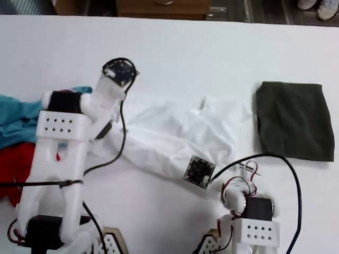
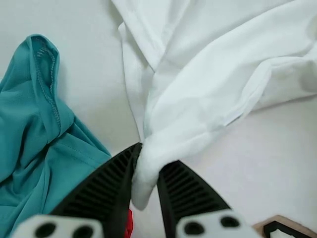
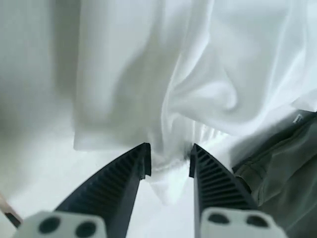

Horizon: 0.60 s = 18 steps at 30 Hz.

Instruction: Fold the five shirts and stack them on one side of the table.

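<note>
White shirt (image 1: 175, 132) lies crumpled mid-table, its long axis side to side, with the left gripper (image 2: 148, 163) clenched on one end, the right gripper (image 3: 168, 151) pinching a fold, sleeves hard to make out.

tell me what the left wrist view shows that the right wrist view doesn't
Left wrist view's own: the teal shirt lying crumpled beside the white one, a sliver of red shirt by the gripper's base, and the left gripper shut on a fold of the white shirt.
Right wrist view's own: the dark green shirt at the white shirt's edge, and the right gripper pinching another bunch of white fabric.
Shared: the white shirt, held in a gripper, and the white table beneath it.
</note>
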Available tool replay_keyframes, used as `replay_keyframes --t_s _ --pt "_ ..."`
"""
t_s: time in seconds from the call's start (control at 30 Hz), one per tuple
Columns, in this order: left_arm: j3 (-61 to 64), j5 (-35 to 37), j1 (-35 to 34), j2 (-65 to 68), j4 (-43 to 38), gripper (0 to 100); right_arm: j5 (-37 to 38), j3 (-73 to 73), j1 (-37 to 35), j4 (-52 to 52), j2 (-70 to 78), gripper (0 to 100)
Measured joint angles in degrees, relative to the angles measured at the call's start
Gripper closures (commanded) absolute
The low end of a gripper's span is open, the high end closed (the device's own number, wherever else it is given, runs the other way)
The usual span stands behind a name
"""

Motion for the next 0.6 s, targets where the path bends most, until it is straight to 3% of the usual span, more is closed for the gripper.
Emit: replay_keyframes --t_s 0.2,0.6 --pt "0.0 0.0 0.0 0.0 0.0 98 0.0 0.6 0.0 0.0 -0.1 97.8" --pt "0.0 0.0 0.0 0.0 0.0 98 0.0 -5.5 0.4 0.5 0.0 97.8"
